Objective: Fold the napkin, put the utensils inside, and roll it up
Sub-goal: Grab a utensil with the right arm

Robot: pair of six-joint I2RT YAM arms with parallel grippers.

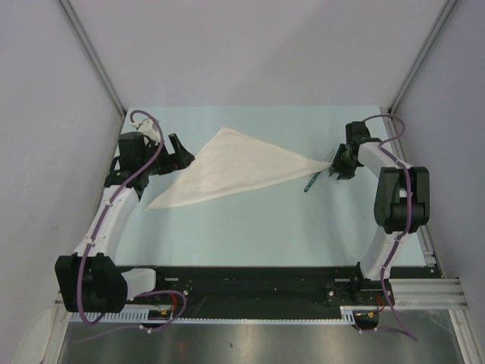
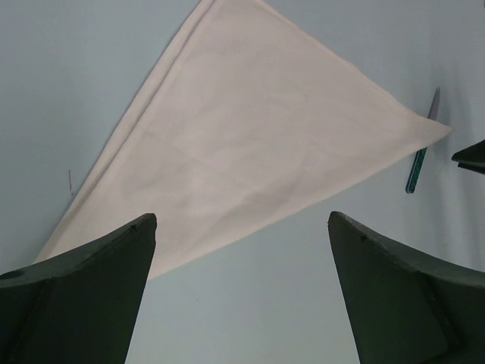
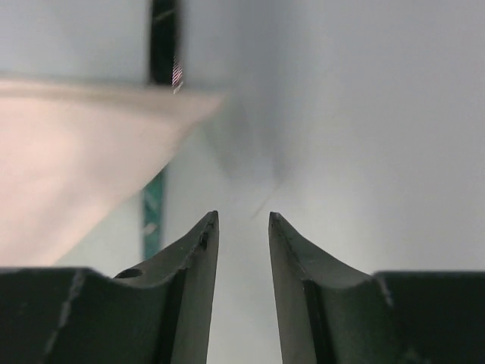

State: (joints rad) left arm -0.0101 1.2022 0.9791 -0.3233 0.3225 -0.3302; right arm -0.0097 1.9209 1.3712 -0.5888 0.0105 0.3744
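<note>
Soft white napkin (image 1: 235, 167), flat folded triangle; slim teal-handled knife (image 1: 311, 183) beside

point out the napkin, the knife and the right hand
napkin (image 1: 235, 167): top view, middle of the white triangle
knife (image 2: 414, 171): left wrist view, teal handle
right hand (image 3: 242, 218): right wrist view, midway between its fingertips

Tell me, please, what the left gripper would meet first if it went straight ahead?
Probably the napkin, which lies straight ahead of the left gripper; it might touch bare table first, depth being unclear.
</note>
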